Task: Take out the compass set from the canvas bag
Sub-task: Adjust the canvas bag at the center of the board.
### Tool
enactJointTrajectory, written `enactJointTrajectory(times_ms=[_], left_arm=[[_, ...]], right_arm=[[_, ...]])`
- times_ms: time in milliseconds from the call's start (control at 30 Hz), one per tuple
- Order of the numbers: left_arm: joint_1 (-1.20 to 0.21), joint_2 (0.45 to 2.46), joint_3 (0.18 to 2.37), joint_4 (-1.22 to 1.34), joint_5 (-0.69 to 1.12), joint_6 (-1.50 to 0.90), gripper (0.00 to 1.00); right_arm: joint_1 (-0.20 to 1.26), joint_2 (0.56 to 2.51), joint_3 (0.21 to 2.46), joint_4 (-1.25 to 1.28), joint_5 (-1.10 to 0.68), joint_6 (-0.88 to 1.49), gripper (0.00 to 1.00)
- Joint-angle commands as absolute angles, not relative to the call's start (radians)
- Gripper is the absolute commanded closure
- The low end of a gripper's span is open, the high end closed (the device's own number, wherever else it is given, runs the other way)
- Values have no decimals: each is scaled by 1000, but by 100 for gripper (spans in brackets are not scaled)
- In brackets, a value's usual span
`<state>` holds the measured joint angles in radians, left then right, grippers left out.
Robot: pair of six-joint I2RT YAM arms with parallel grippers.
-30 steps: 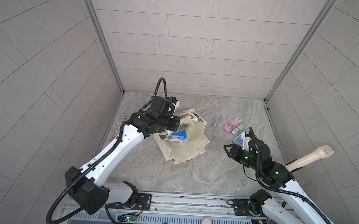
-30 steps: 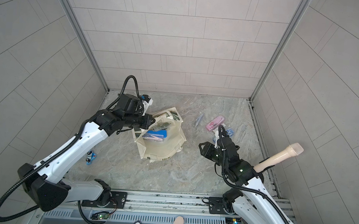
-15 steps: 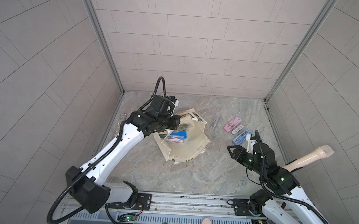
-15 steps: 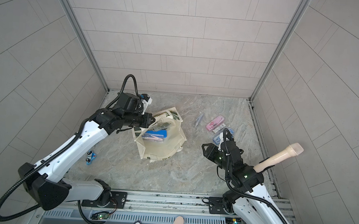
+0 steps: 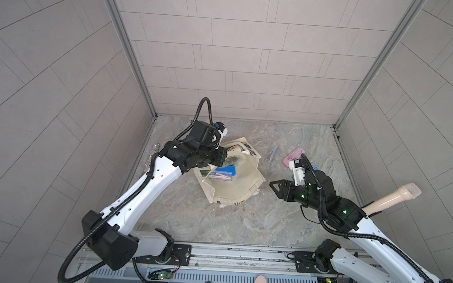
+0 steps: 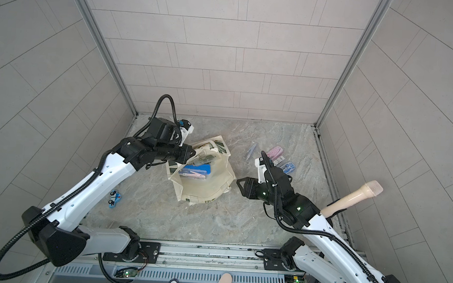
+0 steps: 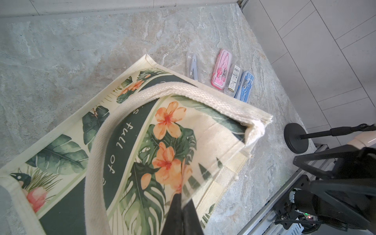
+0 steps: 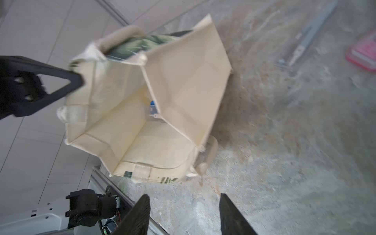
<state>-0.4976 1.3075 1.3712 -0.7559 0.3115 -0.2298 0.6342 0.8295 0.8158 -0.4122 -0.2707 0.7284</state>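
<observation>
Rik: Right gripper (image 5: pixel 273 184) has backed off the cases at the far right and swung round to face the canvas bag (image 5: pixel 232 196), with its jaws apart and nothing in them.

Jo: yep, and the left gripper (image 7: pixel 180 200) is pinched tight on the bag's printed rim on the far-left side, propping the mouth open mid-table.

Rik: compass set (image 6: pixel 196 171)?

Jo: lying inside the bag, close to that held rim. Pink case (image 6: pixel 274 152), clear case (image 6: pixel 281 159) and blue case (image 6: pixel 289 165) sit side by side, right of the bag.
</observation>
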Motion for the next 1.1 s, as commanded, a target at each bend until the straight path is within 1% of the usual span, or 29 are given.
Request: enactJointTrajectory(times_ms=[0, 100, 167, 233, 300, 333, 433, 500, 700, 867, 1067], left_arm=[[-495, 1280, 1422, -759, 304, -200, 100], [-495, 1283, 1434, -744, 321, -214, 100], [-495, 1278, 1428, -723, 344, -221, 100], [-494, 1271, 1413, -705, 350, -229, 100], [-495, 1270, 1407, -703, 353, -232, 100], [-495, 1272, 1408, -703, 356, -234, 100], [-495, 1277, 1417, -710, 360, -230, 100], [-495, 1278, 1420, -720, 360, -215, 100], [-494, 1275, 1414, -747, 362, -191, 100], [-492, 1275, 1420, -768, 355, -179, 100], [-493, 1291, 1449, -798, 350, -162, 100]], right_arm=[[641, 905, 915, -347, -294, 578, 44], [641, 1033, 1034, -403, -291, 568, 47], [641, 1124, 1111, -462, -324, 562, 50], [647, 1208, 1166, -513, -314, 562, 58], [649, 1238, 1166, -510, -262, 590, 64], [649, 1241, 1157, -503, -227, 603, 65], [649, 1242, 1130, -482, -116, 652, 65], [649, 1253, 1125, -468, -88, 667, 66], [649, 1319, 1133, -390, -113, 684, 66], [652, 1393, 1177, -375, -145, 695, 68], [663, 1328, 1157, -375, -91, 709, 69]])
